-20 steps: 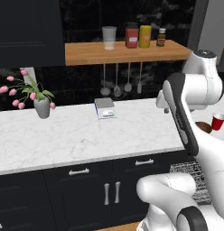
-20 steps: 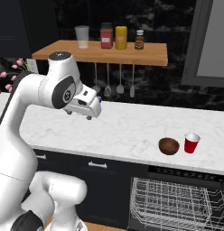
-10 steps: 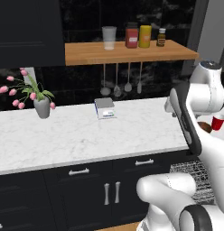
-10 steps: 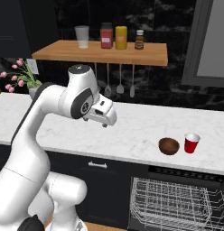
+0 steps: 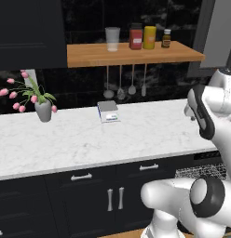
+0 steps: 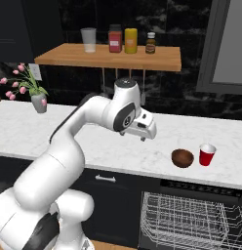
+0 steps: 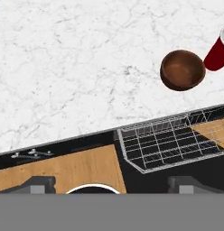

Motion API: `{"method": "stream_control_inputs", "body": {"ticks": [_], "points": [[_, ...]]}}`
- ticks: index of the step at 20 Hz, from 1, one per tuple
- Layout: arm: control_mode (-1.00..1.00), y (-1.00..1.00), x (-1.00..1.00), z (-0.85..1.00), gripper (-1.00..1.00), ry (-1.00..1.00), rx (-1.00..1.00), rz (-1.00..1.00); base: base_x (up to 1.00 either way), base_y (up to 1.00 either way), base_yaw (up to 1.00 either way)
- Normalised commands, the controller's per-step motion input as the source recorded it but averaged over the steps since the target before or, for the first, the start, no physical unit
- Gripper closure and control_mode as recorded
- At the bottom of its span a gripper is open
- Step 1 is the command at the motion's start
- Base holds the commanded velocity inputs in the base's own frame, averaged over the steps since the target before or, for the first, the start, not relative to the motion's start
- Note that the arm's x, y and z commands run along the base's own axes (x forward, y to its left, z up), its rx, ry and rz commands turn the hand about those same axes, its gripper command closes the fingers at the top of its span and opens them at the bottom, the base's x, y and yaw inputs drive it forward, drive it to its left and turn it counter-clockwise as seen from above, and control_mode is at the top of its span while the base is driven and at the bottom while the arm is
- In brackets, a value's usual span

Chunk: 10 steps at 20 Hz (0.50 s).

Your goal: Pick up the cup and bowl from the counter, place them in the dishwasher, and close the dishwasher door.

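The dark reddish-brown bowl (image 6: 182,157) (image 7: 182,70) and the red cup (image 6: 207,155) (image 7: 217,54) stand side by side on the white marble counter (image 6: 93,146) (image 7: 77,58), cup to the bowl's right. My gripper (image 6: 145,134) (image 7: 111,185) hangs open and empty above the counter's front part, left of the bowl and apart from it. Below the cup and bowl the dishwasher (image 6: 191,219) is open, its silver wire rack (image 7: 168,140) (image 5: 201,172) drawn out. The dishwasher door is partly in view below the rack. In the left base view my arm hides cup and bowl.
A grey vase of pink flowers (image 5: 43,110) (image 6: 39,101) stands far left on the counter, a small scale (image 5: 108,111) near the back wall. A wooden shelf (image 6: 108,56) with a tumbler and jars hangs above, with utensils beneath it. Navy cabinets with silver handles (image 5: 115,199) sit below.
My arm has swung right along the counter, bringing the hand closer to the bowl and cup. The gripper stays open. Cup and bowl have not moved.
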Motion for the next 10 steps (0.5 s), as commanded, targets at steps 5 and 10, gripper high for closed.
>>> {"method": "stream_control_inputs", "body": {"ticks": [5, 10], "points": [[-1.00, -0.54, 0.66, -0.07, -1.00, 0.05, 0.00, 0.12, 0.00, 0.00, 0.00], [-1.00, -0.61, 0.66, -0.06, -1.00, 0.04, 0.00, 0.19, 0.00, 0.00, 0.00]]}}
